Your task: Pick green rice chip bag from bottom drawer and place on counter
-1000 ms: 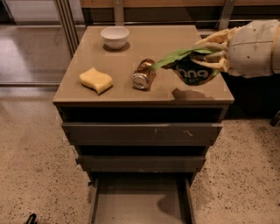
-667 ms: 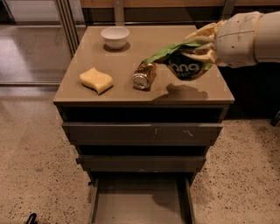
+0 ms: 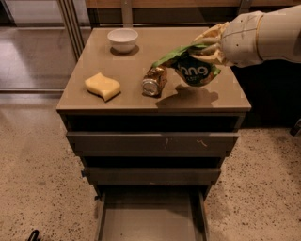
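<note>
Currently gripper (image 3: 208, 48) clamps green rice chip bag (image 3: 195, 73) abv glossy counter (image 3: 128, 68) — speckled floor (image 3: 33, 155).

The gripper (image 3: 209, 47), upper right over the counter (image 3: 225, 96), has pale yellowish jaws on a bulky white segmented arm (image 3: 277, 33).

A pale floor (image 3: 37, 164) speckled with dark flecks spreads around a grey drawer cabinet (image 3: 150, 141). At the upper left, slim metal uprights (image 3: 69, 23) frame a smoother, glossy stretch of flooring (image 3: 33, 56) that catches soft light. A wooden band (image 3: 178, 3) runs along the top edge, crossed by a grey post (image 3: 126, 12). To the right of the cabinet lies a dark shadowed space (image 3: 273, 99). The end effector (image 3: 204, 47) hangs over the right rear of the table (image 3: 141, 61)
</note>
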Motion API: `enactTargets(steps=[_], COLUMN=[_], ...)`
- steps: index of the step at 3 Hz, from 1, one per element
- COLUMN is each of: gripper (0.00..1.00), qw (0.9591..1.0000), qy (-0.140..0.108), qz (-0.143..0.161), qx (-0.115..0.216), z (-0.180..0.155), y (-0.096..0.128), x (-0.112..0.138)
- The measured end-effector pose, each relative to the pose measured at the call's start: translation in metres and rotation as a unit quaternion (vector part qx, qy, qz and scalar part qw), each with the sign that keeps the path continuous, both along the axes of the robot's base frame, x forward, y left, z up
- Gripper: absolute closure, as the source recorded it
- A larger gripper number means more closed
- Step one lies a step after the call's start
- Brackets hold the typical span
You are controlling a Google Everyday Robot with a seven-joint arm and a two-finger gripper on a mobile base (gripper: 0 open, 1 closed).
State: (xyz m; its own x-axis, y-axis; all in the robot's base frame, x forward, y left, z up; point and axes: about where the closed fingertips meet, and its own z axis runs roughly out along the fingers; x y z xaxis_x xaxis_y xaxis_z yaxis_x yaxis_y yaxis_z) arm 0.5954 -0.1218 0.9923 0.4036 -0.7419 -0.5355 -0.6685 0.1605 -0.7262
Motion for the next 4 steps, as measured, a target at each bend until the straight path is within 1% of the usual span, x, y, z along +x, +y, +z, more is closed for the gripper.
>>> enactTargets(steps=[1, 2, 4], gripper=[1.0, 0.81, 0.35], qw=[0.9996, 0.9996, 0.9996], qy=[0.02, 0.02, 0.02], qz=[-0.019, -0.019, -0.019], qx=[0.007, 0.007, 0.007], z=[-0.0146, -0.0148, -0.0148], y=[-0.0159, -0.016, -0.016], x=[0.0085, 0.0085, 0.0085])
